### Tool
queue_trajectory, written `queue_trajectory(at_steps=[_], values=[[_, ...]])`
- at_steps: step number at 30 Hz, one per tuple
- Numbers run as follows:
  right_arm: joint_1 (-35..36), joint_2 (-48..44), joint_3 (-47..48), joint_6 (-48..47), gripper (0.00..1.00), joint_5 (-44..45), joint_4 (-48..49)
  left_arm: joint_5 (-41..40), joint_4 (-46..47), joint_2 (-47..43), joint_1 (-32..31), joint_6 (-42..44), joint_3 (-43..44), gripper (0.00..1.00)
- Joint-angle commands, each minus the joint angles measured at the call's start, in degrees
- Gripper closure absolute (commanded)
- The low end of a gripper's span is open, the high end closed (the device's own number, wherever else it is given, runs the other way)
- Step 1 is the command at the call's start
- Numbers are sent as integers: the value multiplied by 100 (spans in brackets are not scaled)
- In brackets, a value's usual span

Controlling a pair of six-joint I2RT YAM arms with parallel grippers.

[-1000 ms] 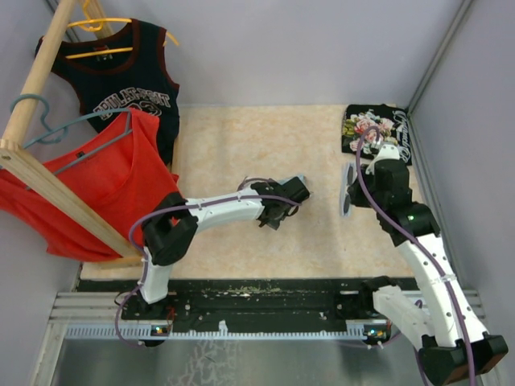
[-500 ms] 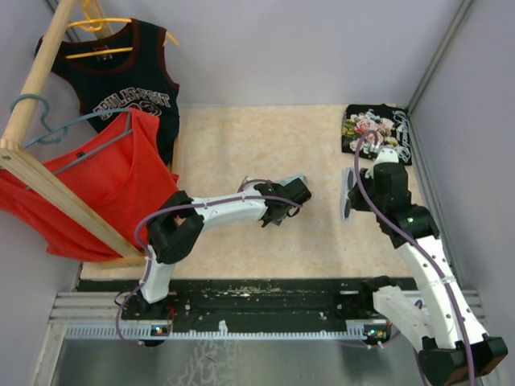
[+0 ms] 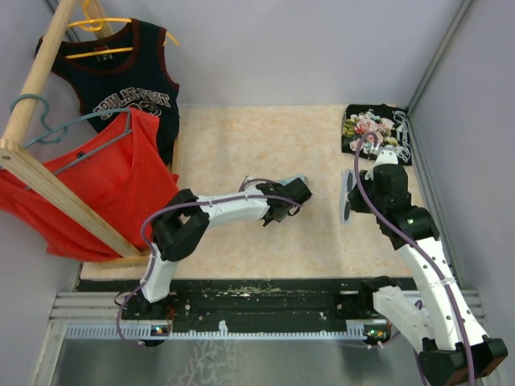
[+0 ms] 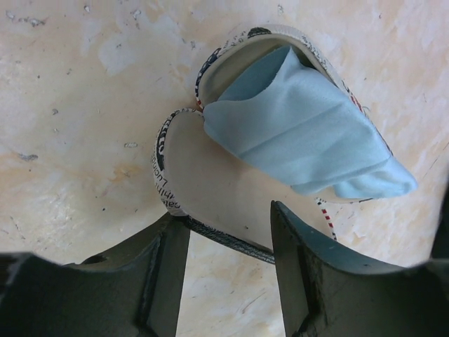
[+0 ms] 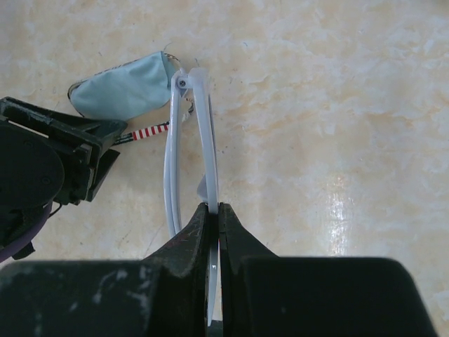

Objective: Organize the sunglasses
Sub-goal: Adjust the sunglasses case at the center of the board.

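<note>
Sunglasses [image 5: 207, 140], white plastic-framed and folded flat, hang well above the mottled beige tabletop [image 4: 70, 105], pinched hard at the middle by the right claw [image 5: 212, 214], whose jaws are closed tight on the frame. Their long axis runs crosswise to that claw, sticking out on both sides of it.

Off to the robot's left of the glasses lies the oblong flag-print case [image 4: 210, 175], its lid thrown open and a small light-blue cloth [image 4: 302, 133] bunched in the shell. That is the relation to watch: the case lies close by on the left, and the right arm, already carrying the glasses, is the one placed to bring them across. As I see it, the cloth fills the space they would go into.

The left claw [image 4: 228, 225] sits low over the case's open flap, its jaws about halfway apart, with the flap's rim running between them. I cannot tell whether either finger touches it.

Compared with a second ago, the left jaws have drawn in from a wider stance and that arm's elbow has shifted a little; the right arm and the glasses are almost where they were.
</note>
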Motion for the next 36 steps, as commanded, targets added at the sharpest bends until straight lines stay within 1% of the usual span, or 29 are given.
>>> queue_trajectory(at_steps=[1,6,9,16,23,28,31,36], values=[[12,-122,65,-77,100,-40,180,-280,-17,83,68,86,159,46],[8,-123,64,-78,100,-51,192,-402,-16,46,108,316,174,52],[9,-124,43,-78,100,-67,201,-460,67,4,167,641,169,54],[8,-141,37,-70,100,-106,210,-502,332,-111,360,1264,16,56],[8,-141,39,-70,100,-123,203,-500,887,-165,482,2397,-15,59],[1,-140,53,-69,100,-95,203,-289,1415,-223,591,3119,-144,64],[9,-140,53,-69,100,-75,190,-83,1654,-261,678,3364,-253,66],[8,-124,52,-69,100,-89,197,156,1884,-308,809,3808,-336,72]])
